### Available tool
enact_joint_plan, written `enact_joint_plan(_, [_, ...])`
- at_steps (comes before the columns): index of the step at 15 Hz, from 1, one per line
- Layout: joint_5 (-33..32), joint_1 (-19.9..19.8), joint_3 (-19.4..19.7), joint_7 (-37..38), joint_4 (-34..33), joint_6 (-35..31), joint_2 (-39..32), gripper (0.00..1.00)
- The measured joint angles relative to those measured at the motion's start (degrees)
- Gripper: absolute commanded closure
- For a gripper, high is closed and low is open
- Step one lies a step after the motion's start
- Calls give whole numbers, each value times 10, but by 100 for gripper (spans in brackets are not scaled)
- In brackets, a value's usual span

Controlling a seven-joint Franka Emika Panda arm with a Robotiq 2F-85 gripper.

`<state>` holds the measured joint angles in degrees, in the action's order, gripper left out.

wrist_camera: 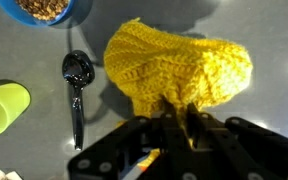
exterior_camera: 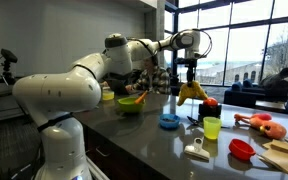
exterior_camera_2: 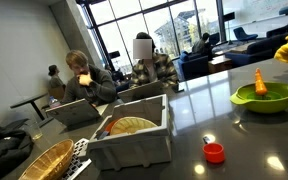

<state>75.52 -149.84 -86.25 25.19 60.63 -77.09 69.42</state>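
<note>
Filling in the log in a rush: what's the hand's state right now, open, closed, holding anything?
Hand: closed, gripping the yellow knitted cloth, which bunches out from between its fingers.

Countertop (wrist_camera: 274,30) with spoon (wrist_camera: 76,85), green cup (wrist_camera: 4,108)

No lettering, label, brand or number can be read; none is made out on the yellow knitted cloth (wrist_camera: 179,65) in the gripper (wrist_camera: 176,118), nor on the black spoon (wrist_camera: 77,75) beside it.
</note>
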Motion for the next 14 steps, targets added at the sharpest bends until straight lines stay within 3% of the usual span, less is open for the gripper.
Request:
enact_joint_plan(1, [0,1,0,0,0,0,2,86])
enact_joint_plan(2, [0,1,0,0,0,0,4,97])
enact_joint_plan(7, [0,1,-1,2,3,-9,4,97])
enact_joint_plan(14, [11,-1,21,6,38,-87,-43,97])
